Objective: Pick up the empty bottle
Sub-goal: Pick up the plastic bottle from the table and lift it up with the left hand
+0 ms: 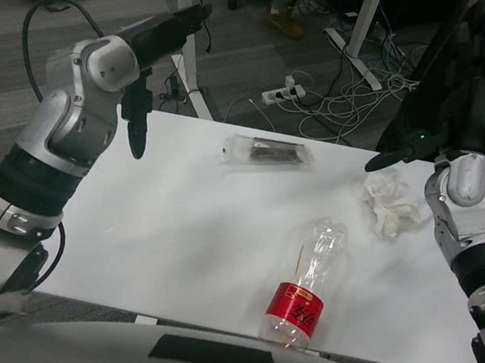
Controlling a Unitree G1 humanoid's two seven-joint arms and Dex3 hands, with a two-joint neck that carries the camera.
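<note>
The empty bottle [305, 283] lies on its side near the front edge of the white table [177, 227], right of centre, red label toward me and its neck pointing away. Both my hands are raised clear of it and hold nothing: my left hand [158, 38] hangs over the far left corner with its fingers loose and apart, my right hand [411, 147] over the far right, by the crumpled tissue [389, 204]; how its fingers lie I cannot tell. A wrapped dark packet [267, 152] lies far centre. My right hand looks nearer, so I judge I should bring it down across the bottle's middle, just above the label. The clear, crushed plastic may roll or slip off the near edge.
</note>
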